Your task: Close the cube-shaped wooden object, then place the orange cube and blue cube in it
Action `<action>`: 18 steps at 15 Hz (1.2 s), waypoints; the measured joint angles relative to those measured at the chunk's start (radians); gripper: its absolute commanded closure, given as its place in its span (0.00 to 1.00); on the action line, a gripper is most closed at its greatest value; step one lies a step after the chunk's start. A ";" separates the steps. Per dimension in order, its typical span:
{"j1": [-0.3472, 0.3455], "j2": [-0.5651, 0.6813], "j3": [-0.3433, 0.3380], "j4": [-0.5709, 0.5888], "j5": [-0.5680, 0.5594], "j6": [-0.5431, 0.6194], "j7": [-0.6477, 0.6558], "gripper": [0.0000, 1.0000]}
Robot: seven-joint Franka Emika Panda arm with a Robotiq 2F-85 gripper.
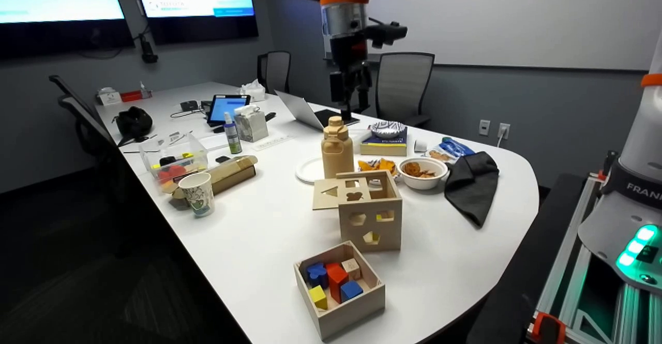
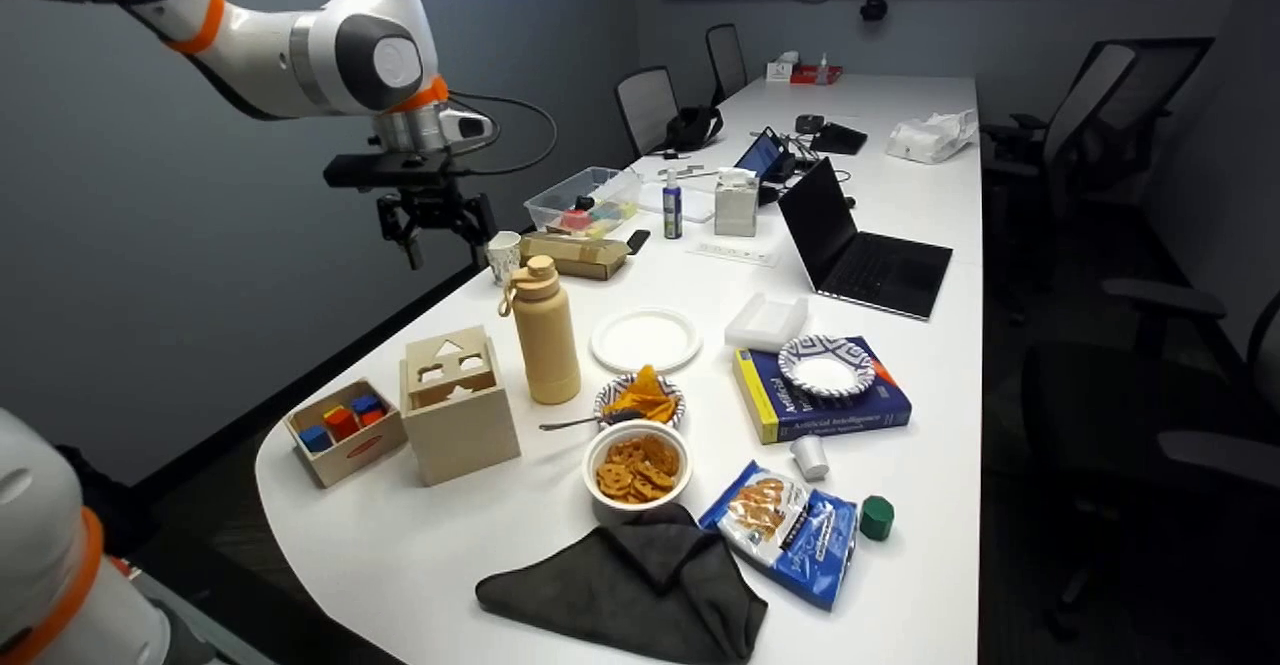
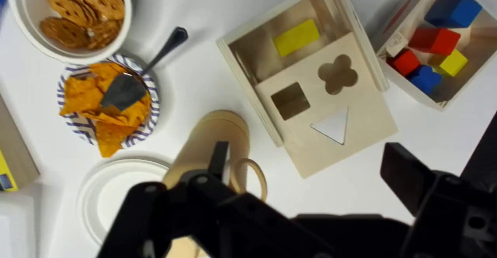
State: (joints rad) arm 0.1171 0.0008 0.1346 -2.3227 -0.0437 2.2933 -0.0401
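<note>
- Wooden box [image 2: 462, 435]: one, upright on the table [image 1: 269, 240]. Wooden tray [image 1: 354, 313]: one, just beside the box.
- Blocks in the tray: six in the wrist view. The blue cube [image 3: 453, 11], one lobed blue block [image 3: 425, 78], two reddish blocks [image 3: 435, 40], one yellow block [image 3: 453, 63], one bare wood block [image 3: 397, 44].
- Blocks elsewhere: a second yellow block [image 3: 296, 37] inside the box, and one green block [image 2: 877, 518] near the snack bag [image 2: 785, 535].
- Bowls: three. A snack bowl [image 1: 423, 182], a chip bowl [image 3: 154, 106] with orange chips, and a patterned bowl [image 2: 825, 375] on the one book [image 2: 830, 420].
- One each: tan bottle [image 2: 550, 345], plate [image 2: 645, 340], black cloth [image 2: 640, 585], laptop [image 2: 880, 270], tablet [image 1: 227, 108].
- The box is pale wood. Its lid [image 3: 324, 104] stands partway out, overhanging one side and leaving part of the top uncovered.
- The lid has three holes: a square, a clover and a triangle, the triangle out past the wall. In an exterior view, one side wall shows three holes too.
- The blue cube is flat-faced. I cannot tell which reddish block, if either, counts as orange.
- The hand [image 3: 306, 157] hangs in the air above the table, its two fingers wide apart.
</note>
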 measured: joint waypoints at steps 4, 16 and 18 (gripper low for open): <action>0.043 0.146 0.026 0.022 -0.018 0.199 0.077 0.00; 0.128 0.501 -0.030 0.215 -0.180 0.436 0.064 0.00; 0.136 0.534 -0.027 0.250 -0.180 0.437 0.035 0.00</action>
State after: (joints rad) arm 0.2526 0.5347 0.1071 -2.0724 -0.2234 2.7300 -0.0052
